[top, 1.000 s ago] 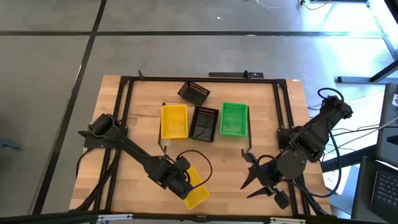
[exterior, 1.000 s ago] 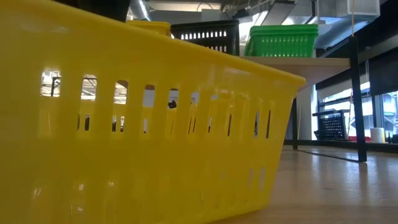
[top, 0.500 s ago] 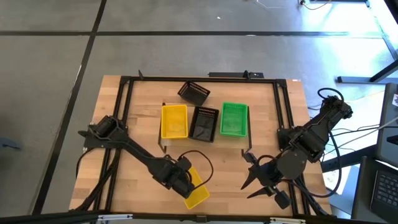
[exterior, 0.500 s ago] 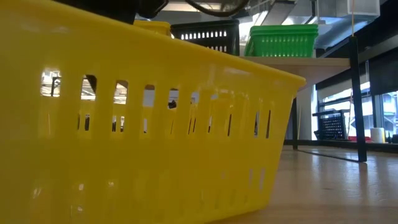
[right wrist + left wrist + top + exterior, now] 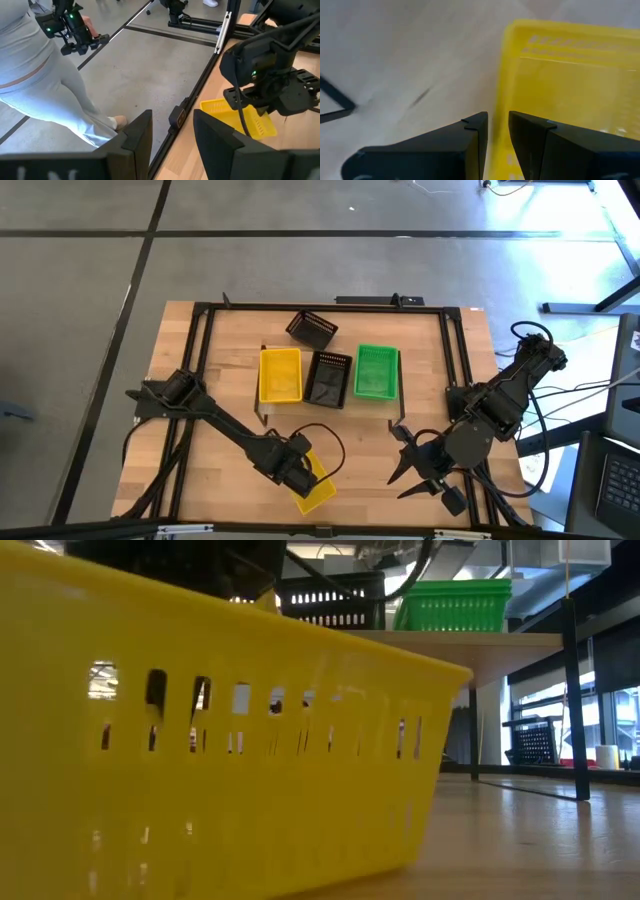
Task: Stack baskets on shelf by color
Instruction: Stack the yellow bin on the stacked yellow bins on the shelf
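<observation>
A yellow basket (image 5: 318, 490) stands on its bottom on the table near the front edge and fills the low view (image 5: 230, 780). My left gripper (image 5: 498, 131) is down over its left end, open by a narrow gap, one finger on each side of a wall. On the shelf (image 5: 480, 642) stand a yellow basket (image 5: 280, 374), a black basket (image 5: 329, 378) and a green basket (image 5: 376, 370). A second black basket (image 5: 311, 330) lies tilted on the table behind the shelf. My right gripper (image 5: 420, 470) hangs open above the table's right front. My left gripper comes from above, pointing steeply down, astride the rim of the yellow basket's wall (image 5: 500, 100): one finger (image 5: 530, 135) inside, one outside. The inner finger shows through the slots (image 5: 156, 692). The basket rests on the table. Whether the pads press the wall, I cannot tell.
Black rails frame the tabletop (image 5: 200, 360). Bare wood lies between the shelf and the front edge (image 5: 360, 460). A person in light trousers (image 5: 40, 75) stands on the floor beyond the table, holding a dark device (image 5: 75, 27).
My left gripper has gone down onto the yellow basket at the front edge, so that one finger now shows through its slots. The basket has shifted a little on the table: in the low view its rim sits lower and its right end has drawn leftward.
</observation>
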Robot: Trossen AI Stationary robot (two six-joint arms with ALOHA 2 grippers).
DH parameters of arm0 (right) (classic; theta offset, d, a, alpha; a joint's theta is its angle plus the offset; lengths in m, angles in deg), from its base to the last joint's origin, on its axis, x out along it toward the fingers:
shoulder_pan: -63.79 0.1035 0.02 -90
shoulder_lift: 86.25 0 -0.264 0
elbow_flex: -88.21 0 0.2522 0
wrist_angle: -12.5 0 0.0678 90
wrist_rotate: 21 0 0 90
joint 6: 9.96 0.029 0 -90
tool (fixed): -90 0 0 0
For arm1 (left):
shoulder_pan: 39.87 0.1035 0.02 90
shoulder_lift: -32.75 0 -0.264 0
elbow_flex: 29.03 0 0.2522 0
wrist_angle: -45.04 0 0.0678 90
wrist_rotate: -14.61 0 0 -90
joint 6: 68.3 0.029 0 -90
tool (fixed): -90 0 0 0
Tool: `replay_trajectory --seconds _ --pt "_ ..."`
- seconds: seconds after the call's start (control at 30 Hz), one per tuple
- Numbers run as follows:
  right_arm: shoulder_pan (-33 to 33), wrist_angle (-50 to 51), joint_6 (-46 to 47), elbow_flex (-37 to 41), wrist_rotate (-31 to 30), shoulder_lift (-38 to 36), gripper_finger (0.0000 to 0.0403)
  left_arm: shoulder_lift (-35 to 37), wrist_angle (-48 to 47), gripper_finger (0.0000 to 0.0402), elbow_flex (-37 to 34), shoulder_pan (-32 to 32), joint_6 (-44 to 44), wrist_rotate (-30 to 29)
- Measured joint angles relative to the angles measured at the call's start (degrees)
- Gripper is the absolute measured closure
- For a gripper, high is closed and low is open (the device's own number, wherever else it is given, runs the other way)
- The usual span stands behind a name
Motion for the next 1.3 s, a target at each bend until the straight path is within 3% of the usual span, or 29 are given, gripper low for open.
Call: replay_trajectory --seconds 0.37,0.6,0.83,1.07,1.3 --pt "0.0 0.3 0.0 0.0 0.0 0.0 0.0264 -1.7 0.5 0.0333 0.0 0.6 4.3 1.3" --pt "0.0 0.3 0.0 0.0 0.0 0.0 0.0264 -2.2 0.5 0.0393 0.0 1.1 5.2 4.2" --pt "0.0 0.5 -0.1 0.0 0.0 0.0 0.0264 -0.1 -0.8 0.0401 1.4 0.7 9.3 6.3" --pt "0.0 0.7 -1.2 0.0 -0.1 0.0 0.0264 3.0 -7.9 0.0401 10.6 -0.5 18.5 7.9" --pt "0.0 0.7 -1.7 0.0 -0.1 0.0 0.0264 3.0 -24.3 0.0401 26.1 -0.9 25.8 10.6"
